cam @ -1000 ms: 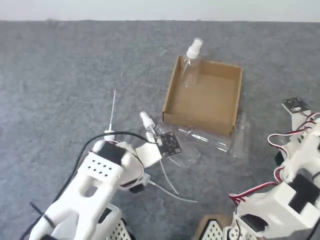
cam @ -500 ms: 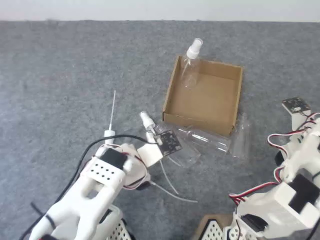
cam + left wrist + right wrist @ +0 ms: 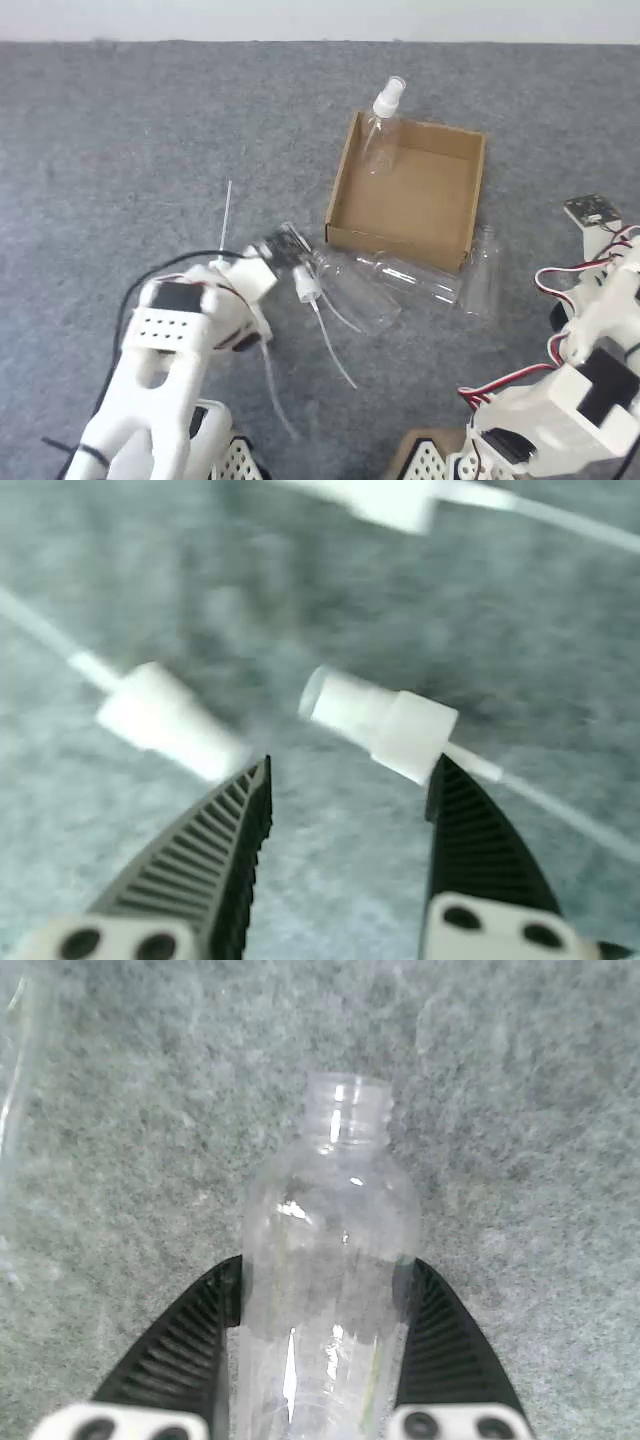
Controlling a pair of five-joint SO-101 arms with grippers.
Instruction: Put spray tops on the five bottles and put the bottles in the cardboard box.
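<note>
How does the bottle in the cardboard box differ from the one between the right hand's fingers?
The boxed bottle wears a spray top; the held bottle has a bare, open neck. The boxed bottle stands in a corner of the cardboard box; the held bottle sits between the fingers of the right hand. Both are clear plastic.

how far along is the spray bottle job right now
Done: one capped bottle stands in the cardboard box. In hand: the right gripper clamps an uncapped bottle; the left gripper is open over a loose spray top. Left: topless bottles lie beside the box.
</note>
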